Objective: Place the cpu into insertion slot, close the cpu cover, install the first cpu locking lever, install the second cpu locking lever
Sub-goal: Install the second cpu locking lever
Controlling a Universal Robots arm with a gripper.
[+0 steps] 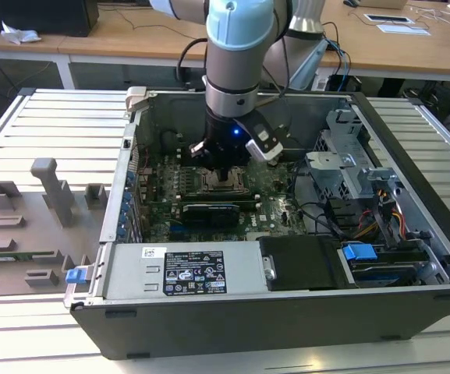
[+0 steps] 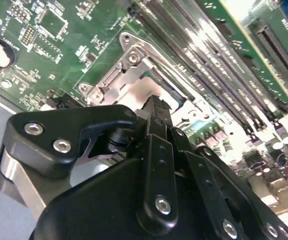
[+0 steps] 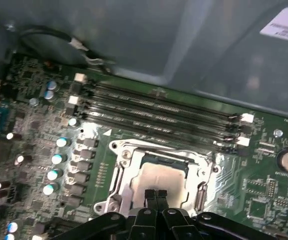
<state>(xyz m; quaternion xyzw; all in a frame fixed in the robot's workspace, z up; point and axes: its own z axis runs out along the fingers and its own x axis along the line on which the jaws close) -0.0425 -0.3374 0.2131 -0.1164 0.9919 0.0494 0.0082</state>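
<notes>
Open PC case (image 1: 412,234) on bench (image 1: 53,125), motherboard (image 3: 44,130) inside. Cover (image 3: 126,172) down over slot (image 3: 203,172) near memory slots (image 3: 158,112), cpu (image 3: 158,175) seated within. Gripper (image 3: 156,194) just above cpu, fingertips (image 3: 150,195) together, holding nothing.

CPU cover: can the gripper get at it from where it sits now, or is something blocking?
Probably yes. The gripper hangs right over the cpu cover, which lies flat around the cpu in the insertion slot. Nothing stands between them; the memory slots run alongside, apart.
</notes>
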